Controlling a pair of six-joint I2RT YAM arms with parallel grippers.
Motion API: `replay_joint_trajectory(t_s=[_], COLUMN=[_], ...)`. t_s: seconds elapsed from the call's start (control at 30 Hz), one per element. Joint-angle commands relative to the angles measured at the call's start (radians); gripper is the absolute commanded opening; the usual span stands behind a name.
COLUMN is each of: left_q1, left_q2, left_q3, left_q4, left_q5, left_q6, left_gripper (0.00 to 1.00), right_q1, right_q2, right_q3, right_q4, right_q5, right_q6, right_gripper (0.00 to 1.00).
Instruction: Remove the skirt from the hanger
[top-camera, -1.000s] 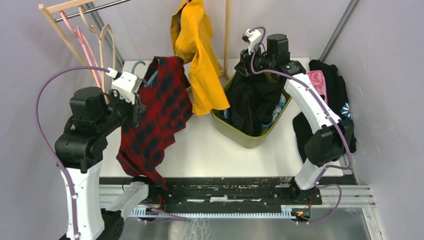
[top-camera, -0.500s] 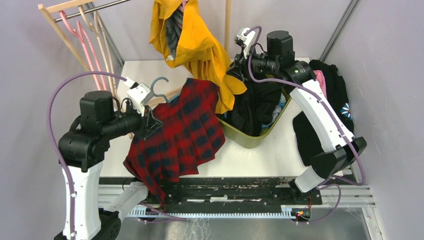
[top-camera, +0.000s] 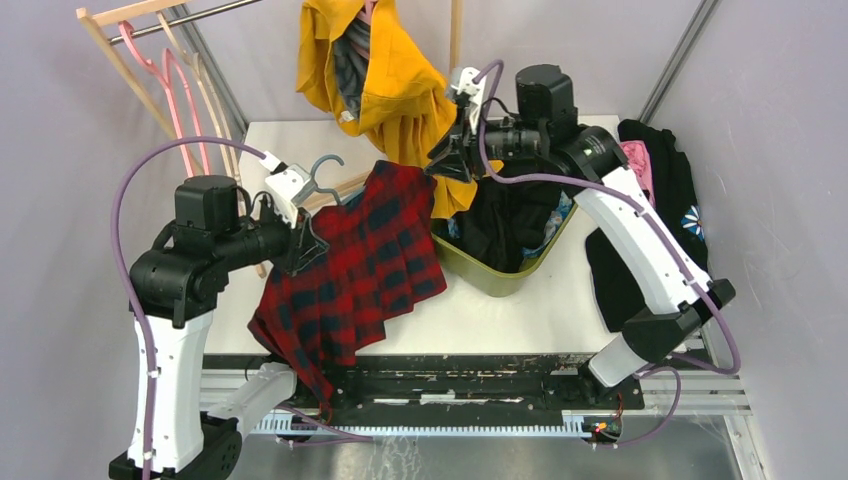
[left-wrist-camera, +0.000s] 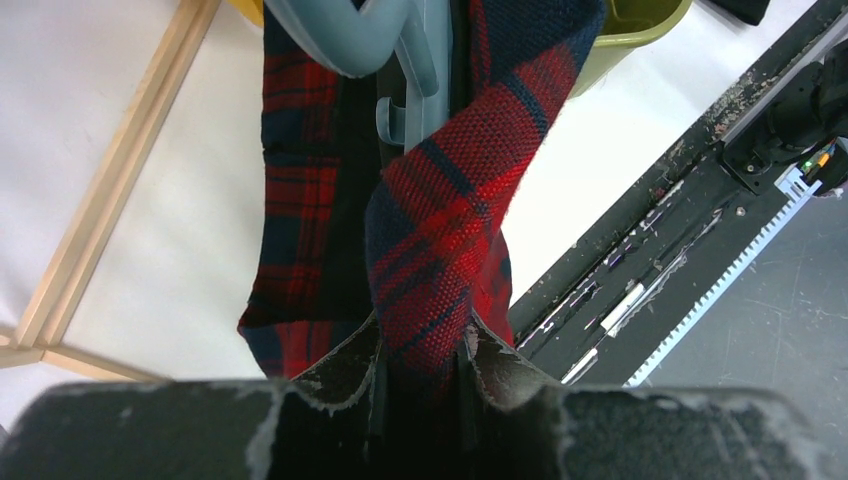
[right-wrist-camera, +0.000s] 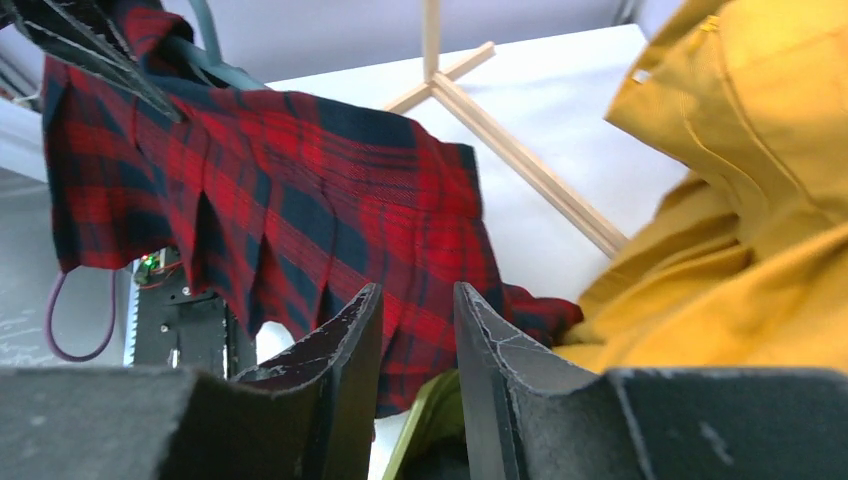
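A red and navy plaid skirt (top-camera: 360, 265) hangs on a grey-blue hanger (top-camera: 322, 172) over the left half of the table and droops past the front edge. My left gripper (top-camera: 300, 245) is shut on a fold of the skirt's upper left part. In the left wrist view the fabric (left-wrist-camera: 440, 230) is pinched between the jaws of the left gripper (left-wrist-camera: 420, 340), just below the hanger (left-wrist-camera: 400, 60). My right gripper (top-camera: 447, 160) hovers open by the skirt's upper right corner. In the right wrist view the skirt (right-wrist-camera: 300, 180) lies beyond the right gripper (right-wrist-camera: 415, 300), nothing between its jaws.
An olive bin (top-camera: 490, 270) of dark clothes stands right of the skirt. A yellow jacket (top-camera: 390, 80) hangs at the back centre, close to my right gripper. A wooden rack (top-camera: 130, 60) with pink hangers (top-camera: 175, 90) is back left. Black and pink clothes (top-camera: 660, 180) are piled at the right.
My left arm swung the skirt out to the right, spreading it toward the bin. My right gripper moved left from above the bin to the skirt's upper edge. The yellow jacket shifted.
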Motion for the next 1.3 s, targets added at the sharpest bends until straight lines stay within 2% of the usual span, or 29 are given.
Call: replay_joint_trajectory(t_s=[0.0,0.3,0.5,0.8,0.97,1.0,1.07,1.17,1.27], left_q1=[-0.002,-0.004,-0.023,-0.049,-0.062,-0.063,-0.065,-0.065,-0.065], left_q2=[-0.027,-0.011,0.022,0.078,0.108,0.114,0.12,0.121,0.116], left_q3=[0.043,0.066,0.105,0.165,0.185,0.188,0.19,0.183,0.169], left_q4=[0.084,0.093,0.098,0.098,0.098,0.098,0.098,0.098,0.097], left_q5=[0.042,0.191,0.186,0.169,0.15,0.15,0.144,0.131,0.119], left_q6=[0.048,0.015,0.023,0.025,0.028,0.027,0.026,0.028,0.029], left_gripper=[0.03,0.03,0.03,0.03,0.03,0.03,0.03,0.03,0.03], right_q1=[0.055,0.17,0.191,0.226,0.226,0.226,0.22,0.204,0.19], right_q2=[0.058,0.189,0.218,0.265,0.286,0.281,0.266,0.237,0.202], right_q3=[0.095,0.234,0.223,0.193,0.177,0.173,0.149,0.105,0.084], right_q4=[-0.047,-0.147,-0.069,-0.067,-0.104,-0.153,-0.195,-0.21,-0.207], right_q5=[-0.062,-0.062,-0.136,-0.153,-0.119,-0.096,-0.054,-0.063,0.005], right_q6=[-0.034,-0.094,-0.012,-0.033,-0.078,-0.117,-0.175,-0.194,-0.214], right_gripper=[0.39,0.4,0.4,0.4,0.34,0.26,0.04,0.01,0.01])
